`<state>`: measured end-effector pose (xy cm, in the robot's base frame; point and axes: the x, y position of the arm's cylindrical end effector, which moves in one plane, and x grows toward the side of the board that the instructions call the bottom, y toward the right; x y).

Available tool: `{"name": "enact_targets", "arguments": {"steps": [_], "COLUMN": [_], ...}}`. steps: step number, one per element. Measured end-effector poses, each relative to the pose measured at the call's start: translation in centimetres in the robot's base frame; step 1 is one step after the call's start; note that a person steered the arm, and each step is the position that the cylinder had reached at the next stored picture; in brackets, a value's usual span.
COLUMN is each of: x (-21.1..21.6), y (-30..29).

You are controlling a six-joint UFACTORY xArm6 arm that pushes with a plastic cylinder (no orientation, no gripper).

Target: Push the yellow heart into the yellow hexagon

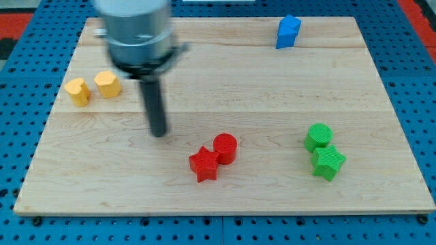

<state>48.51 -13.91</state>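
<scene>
The yellow heart [78, 91] lies near the board's left edge. The yellow hexagon [107, 84] sits just to its right, with a small gap between them. My tip [159, 133] is moving over the board to the right of and below both yellow blocks, well apart from them. The rod rises from it to the grey arm body at the view's top.
A red star [204, 164] and a red cylinder [225, 148] touch below the centre. A green cylinder [318, 137] and a green star [328, 162] sit at the right. A blue block [287, 32] stands near the top edge. The wooden board [381, 204] lies on a blue pegboard.
</scene>
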Motion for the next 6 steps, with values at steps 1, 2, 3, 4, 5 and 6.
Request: {"name": "enact_targets", "arguments": {"steps": [1,2,3,4,5,6], "x": [-1.1,-4.5,-7.0,-8.4,-8.4,-9.0], "y": [-13.9,-16.5,-13.8,-11.7,-4.6,-0.5]}}
